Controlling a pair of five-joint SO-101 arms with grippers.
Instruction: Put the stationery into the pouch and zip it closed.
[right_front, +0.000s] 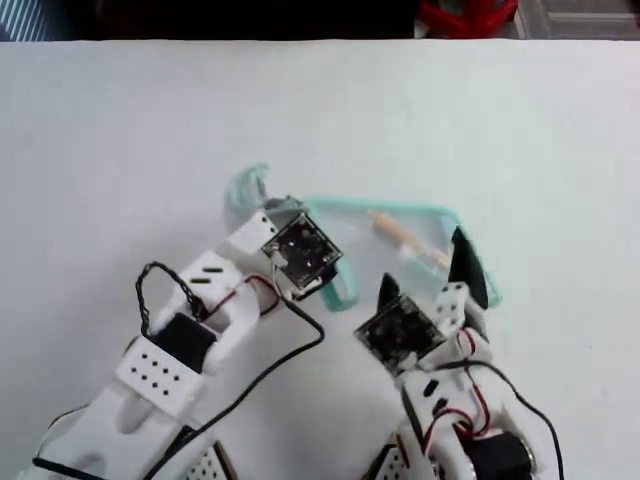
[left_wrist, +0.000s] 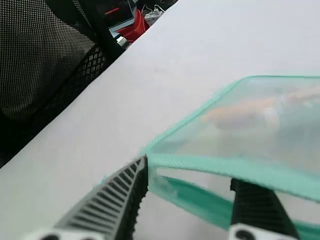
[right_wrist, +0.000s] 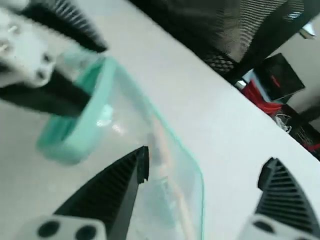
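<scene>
L gripper (left_wrist: 191, 176) astride pouch (left_wrist: 260, 125) end, pouch long axis side-to-side

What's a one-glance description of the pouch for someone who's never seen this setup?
On the white table, look near the middle, from the left gripper across to the right gripper. The pouch lies there: a see-through rectangle edged in mint green, with a pale pencil-like stick inside. Everything around it is white or black arm hardware.
</scene>
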